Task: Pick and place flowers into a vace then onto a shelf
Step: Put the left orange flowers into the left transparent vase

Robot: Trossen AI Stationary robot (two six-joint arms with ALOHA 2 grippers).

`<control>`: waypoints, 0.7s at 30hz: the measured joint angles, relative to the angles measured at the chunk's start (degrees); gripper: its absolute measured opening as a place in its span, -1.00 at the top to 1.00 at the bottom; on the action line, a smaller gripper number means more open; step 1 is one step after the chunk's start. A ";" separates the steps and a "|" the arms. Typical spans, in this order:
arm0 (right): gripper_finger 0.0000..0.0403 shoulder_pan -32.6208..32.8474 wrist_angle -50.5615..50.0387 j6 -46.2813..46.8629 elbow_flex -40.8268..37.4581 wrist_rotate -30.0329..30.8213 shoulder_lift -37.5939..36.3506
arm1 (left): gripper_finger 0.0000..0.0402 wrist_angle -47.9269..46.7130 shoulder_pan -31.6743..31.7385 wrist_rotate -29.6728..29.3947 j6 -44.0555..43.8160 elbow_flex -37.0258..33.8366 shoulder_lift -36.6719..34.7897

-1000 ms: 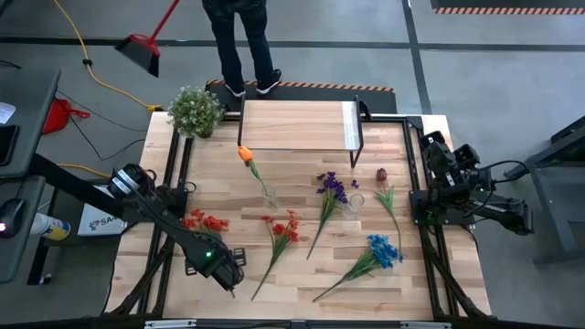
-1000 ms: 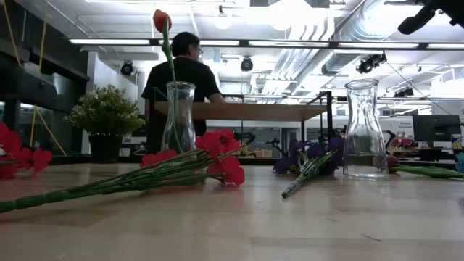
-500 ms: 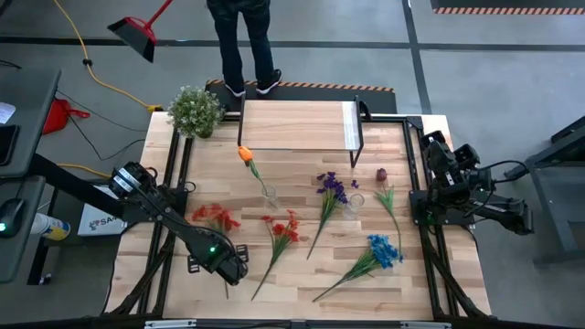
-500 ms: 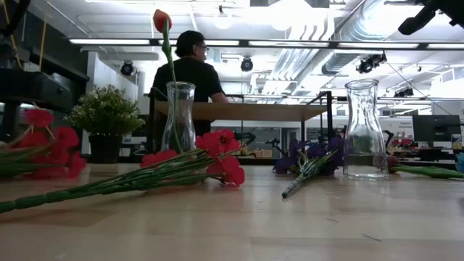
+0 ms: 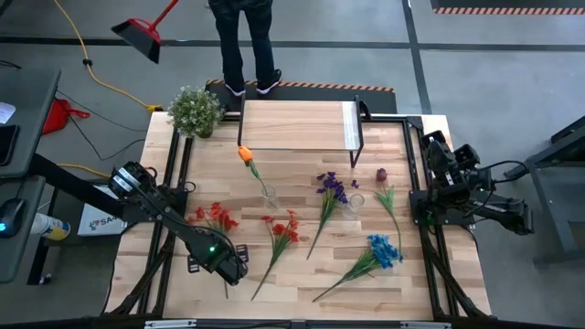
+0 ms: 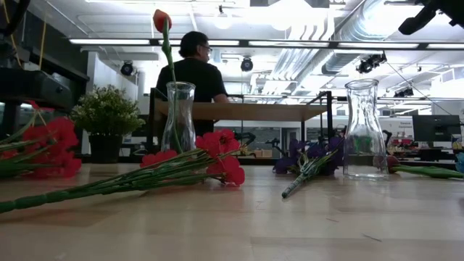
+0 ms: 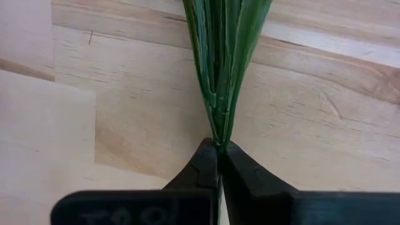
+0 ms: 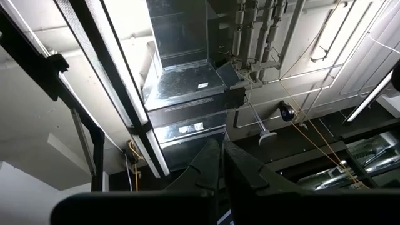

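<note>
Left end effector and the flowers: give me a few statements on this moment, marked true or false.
1. The left end effector is shut on the stems of a red flower bunch. True.
2. The orange tulip lies flat on the table. False: it stands in a glass vase.
3. The second glass vase holds purple flowers. False: it is empty; the purple flowers lie on the table.
4. The right end effector holds nothing, parked at the table's right edge. True.
5. The shelf has nothing on top. True.
</note>
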 joint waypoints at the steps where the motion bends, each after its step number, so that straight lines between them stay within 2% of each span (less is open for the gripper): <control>1: 0.94 0.01 0.00 0.02 -0.02 0.00 0.00 | 0.81 0.03 0.00 -0.02 0.00 0.02 0.00; 21: 0.94 0.00 0.02 0.00 -0.02 0.06 0.00 | 0.81 -7.46 -0.85 -3.22 1.19 7.10 0.35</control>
